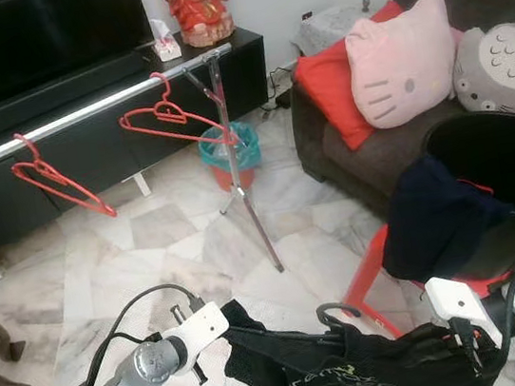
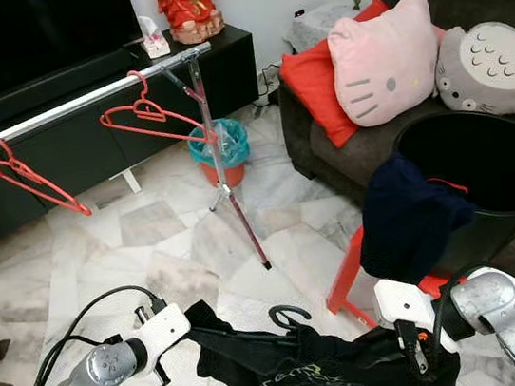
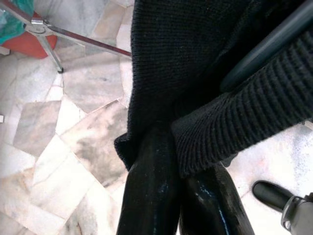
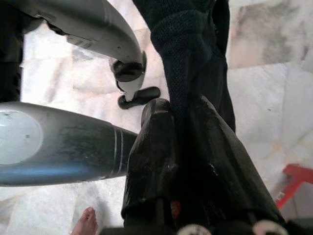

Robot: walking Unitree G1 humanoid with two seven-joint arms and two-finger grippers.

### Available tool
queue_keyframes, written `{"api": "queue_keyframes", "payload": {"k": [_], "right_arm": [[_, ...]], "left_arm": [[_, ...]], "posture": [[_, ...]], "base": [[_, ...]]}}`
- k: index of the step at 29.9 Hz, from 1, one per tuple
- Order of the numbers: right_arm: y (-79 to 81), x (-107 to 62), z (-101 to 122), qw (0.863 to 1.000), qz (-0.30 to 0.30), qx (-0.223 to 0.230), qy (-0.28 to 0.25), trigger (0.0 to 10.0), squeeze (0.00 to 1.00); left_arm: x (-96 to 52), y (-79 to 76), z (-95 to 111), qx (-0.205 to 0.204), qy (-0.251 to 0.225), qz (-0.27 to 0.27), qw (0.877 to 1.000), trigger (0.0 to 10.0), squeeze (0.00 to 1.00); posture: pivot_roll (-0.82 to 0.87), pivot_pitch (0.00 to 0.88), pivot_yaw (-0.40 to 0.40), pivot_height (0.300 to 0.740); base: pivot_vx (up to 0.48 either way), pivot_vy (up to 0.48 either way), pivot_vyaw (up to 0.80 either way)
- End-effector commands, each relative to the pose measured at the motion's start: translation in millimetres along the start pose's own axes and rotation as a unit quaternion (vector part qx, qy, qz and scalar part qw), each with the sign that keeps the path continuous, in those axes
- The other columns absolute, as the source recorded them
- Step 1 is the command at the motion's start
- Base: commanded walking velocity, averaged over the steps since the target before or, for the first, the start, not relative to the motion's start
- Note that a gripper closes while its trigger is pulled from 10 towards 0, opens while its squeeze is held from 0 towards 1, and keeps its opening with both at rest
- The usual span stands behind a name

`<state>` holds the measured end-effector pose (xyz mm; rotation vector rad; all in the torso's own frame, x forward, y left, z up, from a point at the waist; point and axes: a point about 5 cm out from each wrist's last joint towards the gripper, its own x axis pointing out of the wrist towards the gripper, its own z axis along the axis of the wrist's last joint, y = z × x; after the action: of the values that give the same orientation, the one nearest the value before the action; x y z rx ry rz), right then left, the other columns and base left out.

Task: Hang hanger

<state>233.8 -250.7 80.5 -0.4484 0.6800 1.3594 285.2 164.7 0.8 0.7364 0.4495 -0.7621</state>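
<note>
Marble floor (image 1: 179, 252), living room with a sofa. Black hanger (image 1: 337, 314) carrying a black garment (image 1: 359, 371) is low down between both arms, well short of the silver rail (image 1: 83, 112). Left claw (image 3: 178, 196) pinches the knit edge; right claw (image 4: 178, 147) is clamped on fabric too, maybe the hanger underneath, hard to tell. I'd lift level, hook up, aiming between the two red hangers (image 1: 170, 117). Count: one black hanger, two red, one rail.
</note>
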Motion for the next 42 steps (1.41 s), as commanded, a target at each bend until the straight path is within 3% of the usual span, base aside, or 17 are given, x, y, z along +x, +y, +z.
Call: {"api": "queue_keyframes", "payload": {"k": [1,8,19,26,30,32,38,42], "right_arm": [[-0.9,-9.0,-8,0.999,-0.010,0.003,0.036,0.0,0.00],[-0.9,-7.9,-16,0.998,-0.016,0.007,0.062,0.0,0.00],[14.1,-6.0,-38,0.988,0.038,0.019,0.150,0.0,0.00],[9.4,-9.2,-43,0.986,0.006,0.011,0.168,0.0,0.00],[10.2,-8.8,-42,0.989,0.005,0.020,0.150,0.0,0.00],[10.5,-7.1,-30,0.996,0.002,0.028,0.089,0.0,0.00],[17.7,-14.0,-39,0.991,0.013,0.029,0.129,0.0,0.00],[17.0,-15.1,-39,0.992,0.003,0.026,0.127,0.0,0.00]], "left_arm": [[-8.8,12.4,-14,-0.007,0.033,0.030,0.999,10.0,0.00],[-9.7,15.2,-14,-0.007,0.031,0.038,0.999,10.0,0.00],[-9.0,21.5,-9,-0.002,0.023,0.048,0.999,10.0,0.00],[-9.5,26.1,-6,-0.003,0.015,0.059,0.998,10.0,0.00],[-10.2,33.1,-3,0.004,0.011,0.089,0.996,10.0,0.00],[-12.3,42.0,-4,0.005,0.022,0.130,0.991,10.0,0.00],[-18.9,60.0,-6,0.000,0.040,0.201,0.979,10.0,0.00],[-21.0,65.5,-5,-0.008,0.035,0.218,0.975,10.0,0.00]], "posture": [[-0.08,0.038,0.045,0.740],[-0.08,0.039,0.044,0.740],[-0.08,0.037,0.045,0.740],[-0.08,0.037,0.043,0.740],[-0.07,0.037,0.043,0.740],[-0.08,0.037,0.044,0.740],[-0.08,0.039,0.045,0.740],[-0.08,0.039,0.046,0.740]], "base": [[0.000,0.000,0.00],[0.000,0.000,0.00],[0.000,0.000,0.00],[0.000,0.000,0.00],[0.000,0.000,0.00],[0.000,0.000,0.00],[0.000,0.000,0.00],[0.000,0.000,0.00]]}}
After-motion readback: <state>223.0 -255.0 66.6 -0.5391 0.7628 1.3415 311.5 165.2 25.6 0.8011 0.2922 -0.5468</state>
